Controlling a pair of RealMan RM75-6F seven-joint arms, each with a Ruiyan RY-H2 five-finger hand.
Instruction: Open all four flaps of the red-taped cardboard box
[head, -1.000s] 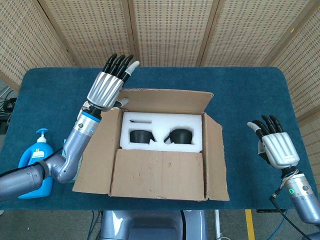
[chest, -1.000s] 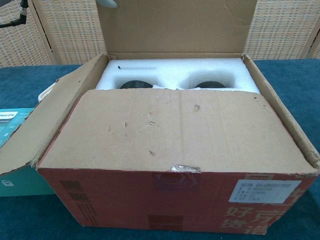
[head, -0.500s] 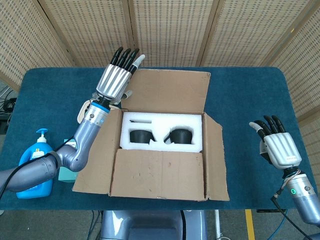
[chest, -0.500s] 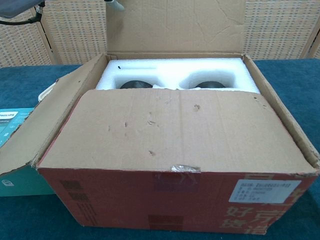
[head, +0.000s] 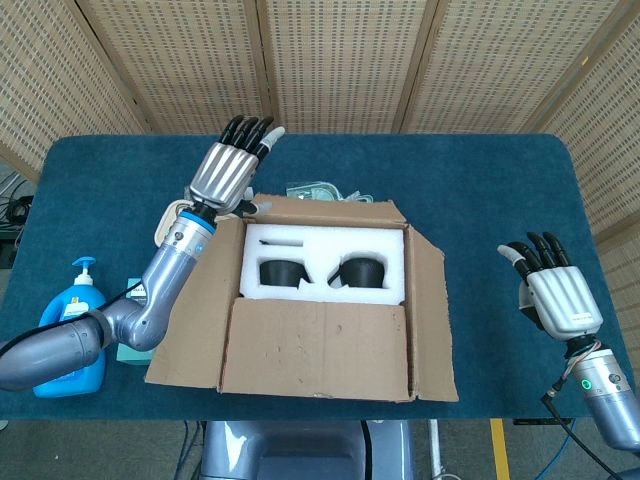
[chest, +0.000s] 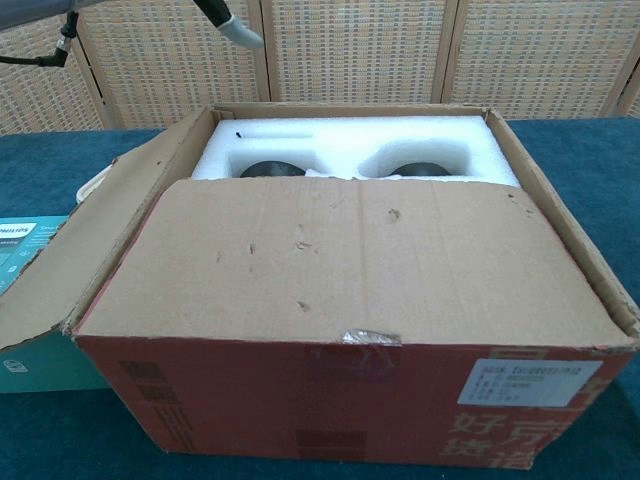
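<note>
Head view: the red-taped brown cardboard box (head: 320, 300) is seen with its far flap (head: 325, 209) folded back; both hands' fingers are spread, nothing grasped; only the near flap (head: 315, 350) seemingly remains.

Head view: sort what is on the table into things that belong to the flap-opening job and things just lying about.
Job:
- cardboard box, flaps folded out
- left robot hand, fingers extended at the box's far left corner
- right robot hand, off to the side, holding nothing

Lying about:
- blue pump bottle
- teal carton
- white foam insert inside the box

Matt brown cardboard box (head: 320, 360), white foam insert (head: 322, 240), napped cloth table (head: 480, 190)
</note>
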